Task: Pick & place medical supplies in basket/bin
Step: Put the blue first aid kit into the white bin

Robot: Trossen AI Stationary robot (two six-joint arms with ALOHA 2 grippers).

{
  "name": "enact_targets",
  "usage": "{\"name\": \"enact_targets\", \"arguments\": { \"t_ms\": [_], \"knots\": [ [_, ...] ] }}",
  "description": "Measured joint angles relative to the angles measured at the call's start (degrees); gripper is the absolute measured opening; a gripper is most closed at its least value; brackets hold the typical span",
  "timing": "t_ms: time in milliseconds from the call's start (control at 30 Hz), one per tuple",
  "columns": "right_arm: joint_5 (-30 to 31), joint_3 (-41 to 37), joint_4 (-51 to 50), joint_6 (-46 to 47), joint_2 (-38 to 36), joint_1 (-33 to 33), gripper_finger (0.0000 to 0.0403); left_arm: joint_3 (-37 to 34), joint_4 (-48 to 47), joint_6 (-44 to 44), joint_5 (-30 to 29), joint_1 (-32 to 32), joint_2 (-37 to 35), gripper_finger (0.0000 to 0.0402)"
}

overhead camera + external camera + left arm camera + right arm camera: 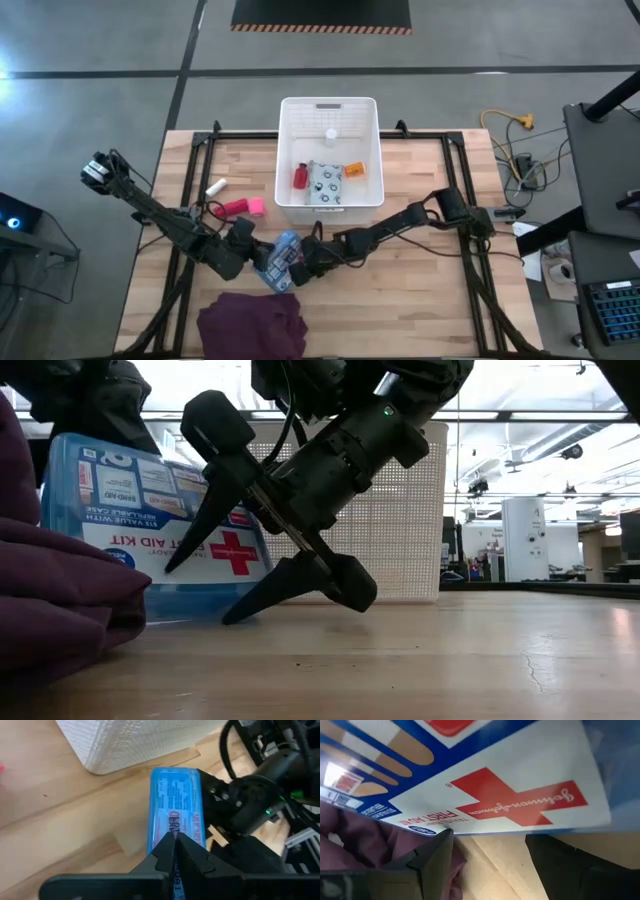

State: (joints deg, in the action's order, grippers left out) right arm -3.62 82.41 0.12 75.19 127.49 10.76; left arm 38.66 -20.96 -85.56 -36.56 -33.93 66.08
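Between basket [329, 205] and purple cloth [250, 325], first-aid pouch [150, 525] stands on edge; left gripper [175, 851] is shut empty at its top, right gripper [235, 575] gapes wide alongside; judgement: 1 firm grip, lift clear of cloth.

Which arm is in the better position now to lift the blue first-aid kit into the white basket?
Probably the right. The left gripper is shut empty at the top edge of the first-aid kit. The right gripper is open beside its front face. The basket stands just beyond.

Both tools flank the blue first-aid pouch [283, 258] below the basket [290, 150].
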Motion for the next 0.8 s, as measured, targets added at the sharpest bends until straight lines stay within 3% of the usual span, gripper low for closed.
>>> {"name": "enact_targets", "arguments": {
  "t_ms": [433,800],
  "knots": [
    [-0.4,0.0,-7.5,-1.1,-2.5,-0.5,0.0251,-0.2,7.6,4.6,1.2,0.0,0.2,0.0001],
    [4.1,-0.3,-14.1,-3.4,-5.7,-0.7,0.0246,-0.4,16.2,10.1,0.8,2.1,3.6,0.0001]
  ]
}}
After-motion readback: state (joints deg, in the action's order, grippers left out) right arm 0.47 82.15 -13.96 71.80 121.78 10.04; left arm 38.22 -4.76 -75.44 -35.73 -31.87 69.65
